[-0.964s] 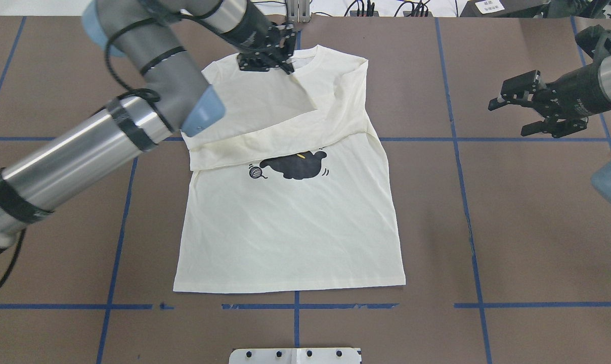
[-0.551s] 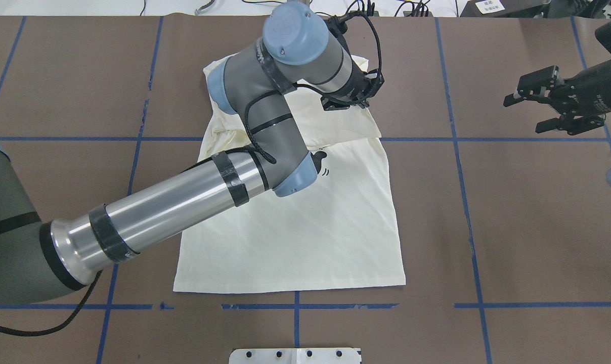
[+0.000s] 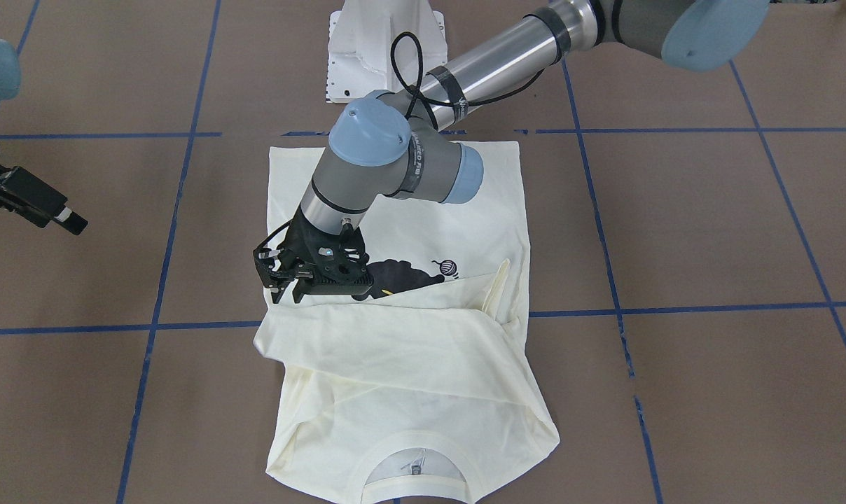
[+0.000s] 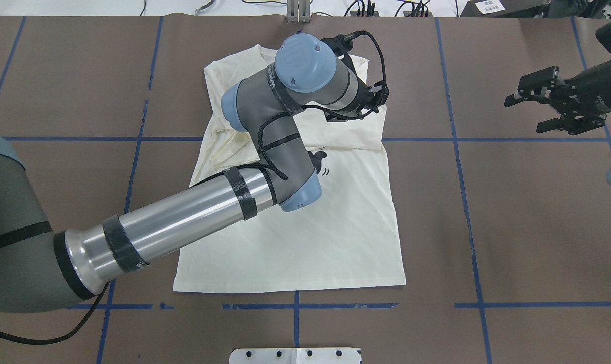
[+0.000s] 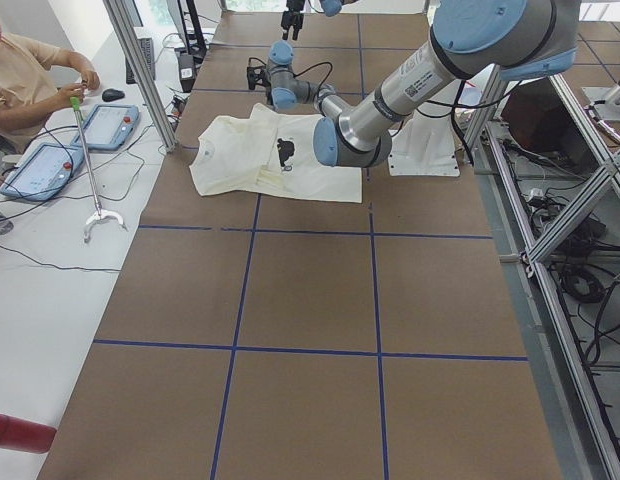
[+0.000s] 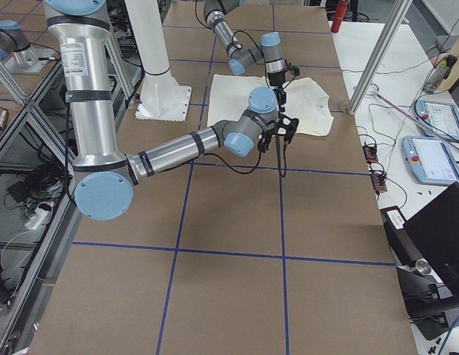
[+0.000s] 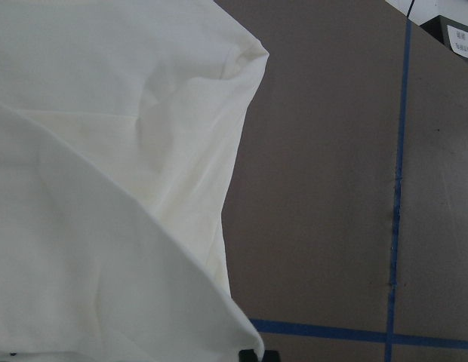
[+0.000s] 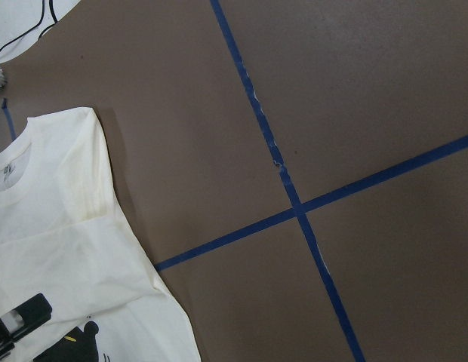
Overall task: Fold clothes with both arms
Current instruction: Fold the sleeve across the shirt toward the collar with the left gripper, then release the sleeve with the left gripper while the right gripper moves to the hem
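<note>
The cream shirt (image 4: 295, 237) lies flat on the brown table, collar (image 3: 412, 462) away from the robot. A sleeve is folded across its chest (image 3: 395, 350), hiding part of the black cat print (image 3: 395, 276); the yarn ball (image 3: 449, 266) still shows. My left arm reaches across the shirt. Its gripper (image 4: 358, 108) (image 3: 281, 288) sits above the table at the right end of that fold, opening to let go of the cloth. In the left wrist view the cloth (image 7: 106, 151) fills the left part of the frame up close. My right gripper (image 4: 523, 114) hovers open, well off to the shirt's right.
Blue tape lines (image 4: 457, 139) cross the brown table. The white pedestal base (image 3: 381, 42) stands at the robot's edge. A person (image 5: 20, 80) sits at a side table with tablets (image 5: 40, 165) beyond the far edge.
My left arm swung from the collar's left side across the shirt to its right, dragging the sleeve over the chest, then dropped slightly toward the robot. The right gripper drew back a little.
</note>
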{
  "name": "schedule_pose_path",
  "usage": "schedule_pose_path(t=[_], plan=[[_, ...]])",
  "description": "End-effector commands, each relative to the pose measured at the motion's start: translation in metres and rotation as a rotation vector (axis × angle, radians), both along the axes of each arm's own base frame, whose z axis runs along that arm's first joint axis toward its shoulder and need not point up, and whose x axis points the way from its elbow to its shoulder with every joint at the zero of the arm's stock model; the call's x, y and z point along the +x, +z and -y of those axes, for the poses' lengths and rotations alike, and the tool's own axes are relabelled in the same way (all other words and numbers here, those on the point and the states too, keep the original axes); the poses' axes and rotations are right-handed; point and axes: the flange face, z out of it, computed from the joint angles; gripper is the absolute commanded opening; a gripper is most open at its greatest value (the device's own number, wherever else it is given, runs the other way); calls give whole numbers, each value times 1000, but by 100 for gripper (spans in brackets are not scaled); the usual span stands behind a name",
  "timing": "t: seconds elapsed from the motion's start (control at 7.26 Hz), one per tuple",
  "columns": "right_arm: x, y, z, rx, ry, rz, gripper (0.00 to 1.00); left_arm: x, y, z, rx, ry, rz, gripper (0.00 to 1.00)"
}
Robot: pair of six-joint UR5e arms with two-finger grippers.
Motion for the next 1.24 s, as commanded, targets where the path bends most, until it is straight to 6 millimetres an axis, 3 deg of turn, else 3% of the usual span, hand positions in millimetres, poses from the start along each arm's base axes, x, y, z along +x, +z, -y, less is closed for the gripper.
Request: schedule_pose_path(t=[0.0,0.14,0.28,0.41,0.55,0.69,0.83,1.1], plan=[[-23,-10,-7,3,-21,2,100,-48,14,-32,13,4,-83,83],[-72,-28,-30,-28,21,-11,100,-84,58,-47,10,22,-71,83],[-157,-51,-87,-97,47,-58,100,-131,95,-49,3,16,-67,82],[-222,-75,-154,-79,69,-160,99,-174,126,-62,79,58,-43,81],[-272,-88,-219,-83,83,-210,98,-199,159,-65,85,106,-8,81],[-312,-92,-276,-86,121,-230,92,-206,169,-62,92,100,7,81],[-325,-85,-300,-104,125,-249,88,-208,173,-61,89,99,10,82],[-343,-55,-306,-177,166,-291,84,-207,178,-62,76,98,14,82]])
